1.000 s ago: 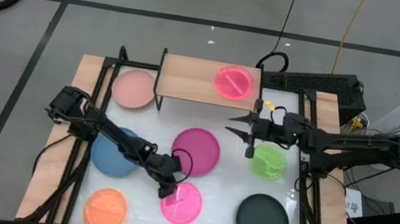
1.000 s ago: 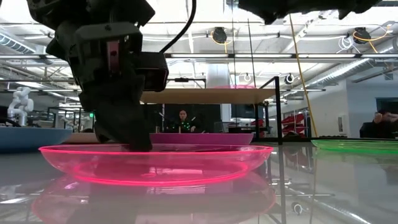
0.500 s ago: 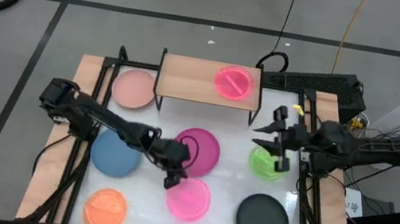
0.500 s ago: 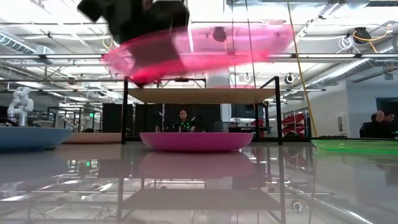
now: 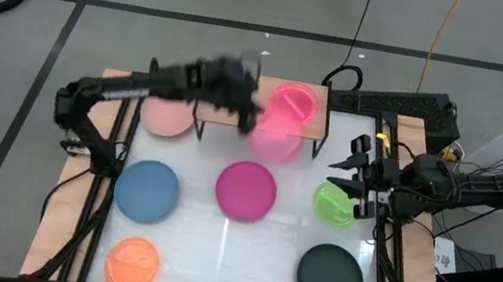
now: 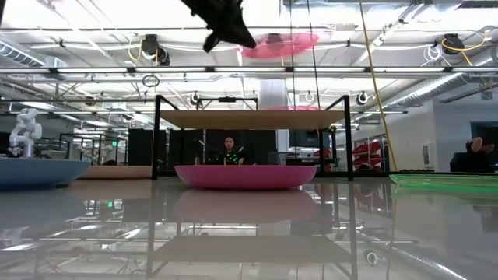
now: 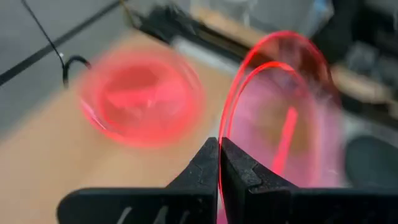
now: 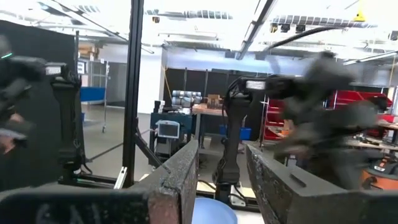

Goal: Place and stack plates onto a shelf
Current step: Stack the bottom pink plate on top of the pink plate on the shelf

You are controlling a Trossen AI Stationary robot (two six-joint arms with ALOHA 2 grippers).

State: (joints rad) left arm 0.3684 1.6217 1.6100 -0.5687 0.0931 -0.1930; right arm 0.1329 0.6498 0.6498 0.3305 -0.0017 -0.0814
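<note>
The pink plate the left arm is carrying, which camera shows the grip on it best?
The left wrist view: the left gripper is shut on the rim of the neon pink plate, above the shelf. The high view shows that plate blurred at the shelf's front edge. The low view shows it edge-on, high up. The right wrist view misses it.

Robotics lab, exposed ceiling pipes (image 6: pixel 436 71); white humanoid robot (image 6: pixel 23 131), taped floor lines (image 5: pixel 81 1), seated person (image 6: pixel 228 151)

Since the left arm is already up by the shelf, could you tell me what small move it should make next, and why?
Probably carry the held pink plate over the pink plate on the shelf and lower it: the left gripper pinches its rim above the shelf, slightly short of that plate.
</note>
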